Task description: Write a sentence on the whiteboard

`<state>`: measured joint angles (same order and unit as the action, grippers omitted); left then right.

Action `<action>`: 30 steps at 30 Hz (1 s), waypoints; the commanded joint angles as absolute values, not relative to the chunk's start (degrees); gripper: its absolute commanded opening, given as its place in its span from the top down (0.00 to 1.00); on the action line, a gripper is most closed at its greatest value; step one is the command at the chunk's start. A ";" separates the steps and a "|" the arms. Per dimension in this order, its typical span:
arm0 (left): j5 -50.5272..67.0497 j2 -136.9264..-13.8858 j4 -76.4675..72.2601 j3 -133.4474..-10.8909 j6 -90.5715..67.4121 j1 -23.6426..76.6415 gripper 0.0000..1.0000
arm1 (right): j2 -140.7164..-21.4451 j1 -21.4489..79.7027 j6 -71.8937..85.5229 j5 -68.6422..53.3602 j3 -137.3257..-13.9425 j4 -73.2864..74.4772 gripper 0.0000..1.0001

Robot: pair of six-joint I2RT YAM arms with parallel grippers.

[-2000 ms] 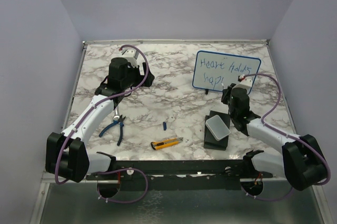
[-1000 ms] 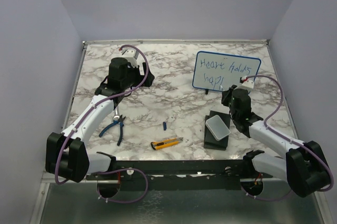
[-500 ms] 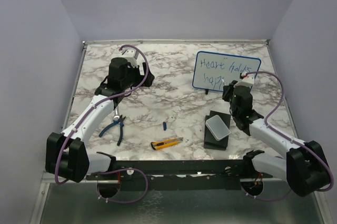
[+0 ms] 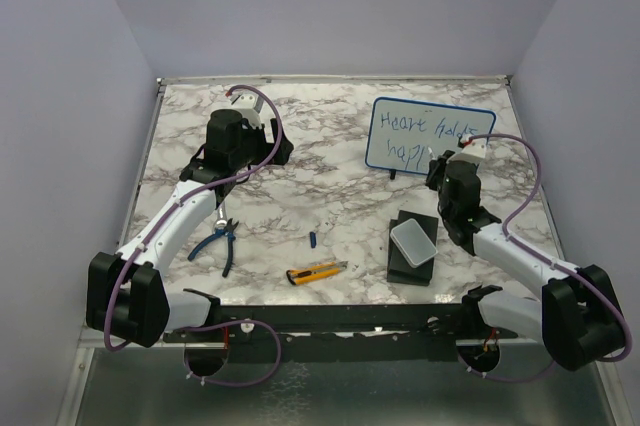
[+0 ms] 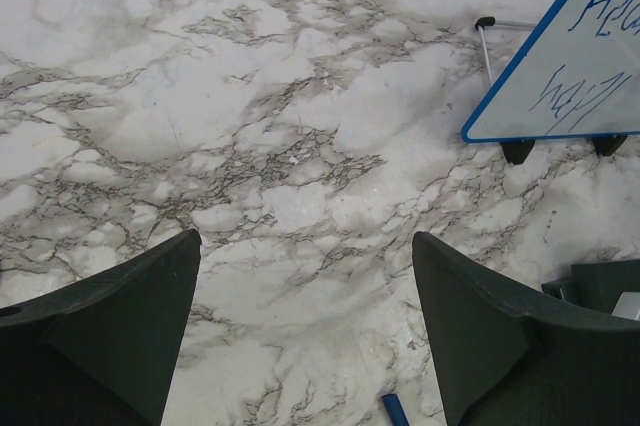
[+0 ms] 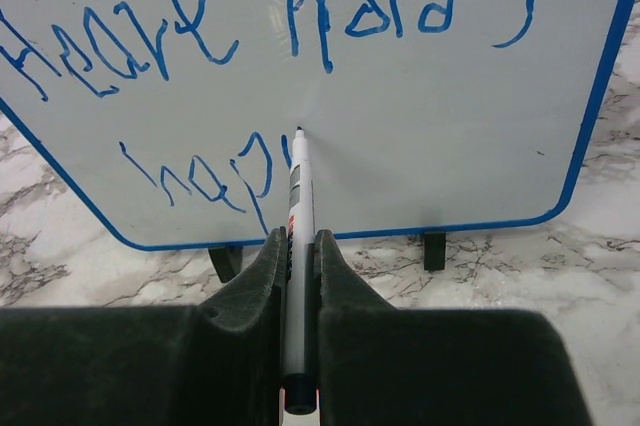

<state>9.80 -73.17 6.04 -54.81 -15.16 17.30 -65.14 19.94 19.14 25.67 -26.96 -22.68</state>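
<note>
Right gripper (image 6: 298, 242) pinches marker (image 6: 299, 176) at whiteboard (image 6: 420, 126); left gripper (image 5: 305, 251) spread.

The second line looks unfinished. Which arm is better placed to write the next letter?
Right. The right end effector is shut on the marker, whose tip points at the whiteboard beside the sentence's second line. The left end effector is open, empty and away from it.

The whiteboard (image 6: 430, 136) is white, the sentence (image 6: 296, 6) blue
</note>
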 commanded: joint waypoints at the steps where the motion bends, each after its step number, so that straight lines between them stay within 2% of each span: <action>1: 9.72 -71.81 4.97 -54.04 -14.68 17.03 0.13 | -65.15 19.17 18.04 28.15 -27.71 -23.40 0.99; 30: 9.74 -71.54 4.99 -54.05 -14.74 16.96 0.12 | -65.34 17.20 21.13 25.20 -25.69 -19.99 0.99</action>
<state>9.80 -73.17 5.72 -54.81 -15.16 17.30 -65.14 17.87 20.03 26.00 -26.94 -22.37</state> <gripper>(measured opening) 0.876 0.093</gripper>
